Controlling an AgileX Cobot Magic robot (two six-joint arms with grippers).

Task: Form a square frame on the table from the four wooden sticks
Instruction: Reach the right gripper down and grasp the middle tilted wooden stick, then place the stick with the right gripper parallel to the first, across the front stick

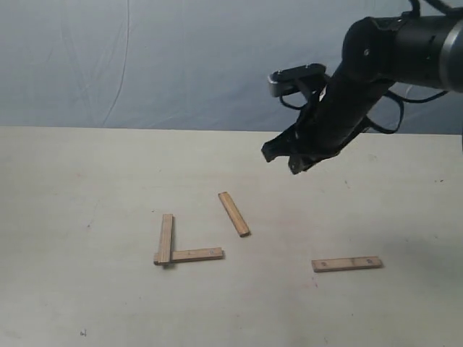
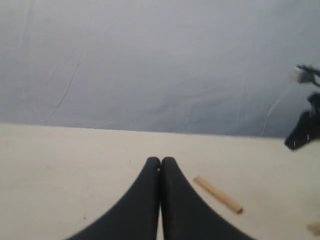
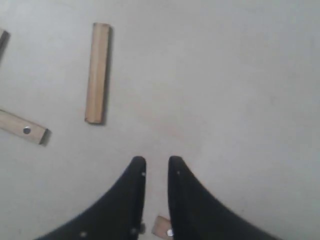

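Note:
Four wooden sticks lie on the table (image 1: 79, 188). Two of them meet in an L: an upright stick (image 1: 166, 238) and a flat stick (image 1: 189, 254). A third, slanted stick (image 1: 234, 214) lies apart to their right. The fourth stick (image 1: 347, 264) rests alone further right. My right gripper (image 1: 283, 160) hangs well above the table, beyond the slanted stick. In its wrist view the right gripper (image 3: 156, 162) is open by a narrow gap and holds nothing. That view also shows a stick (image 3: 97, 72) and a dotted stick end (image 3: 162, 227). My left gripper (image 2: 160, 161) is shut and empty, held well above the table.
A blue-grey fabric backdrop (image 1: 145, 58) rises behind the table's far edge. The right arm (image 1: 405, 50) reaches in from the upper right of the exterior view. The left arm is out of the exterior view.

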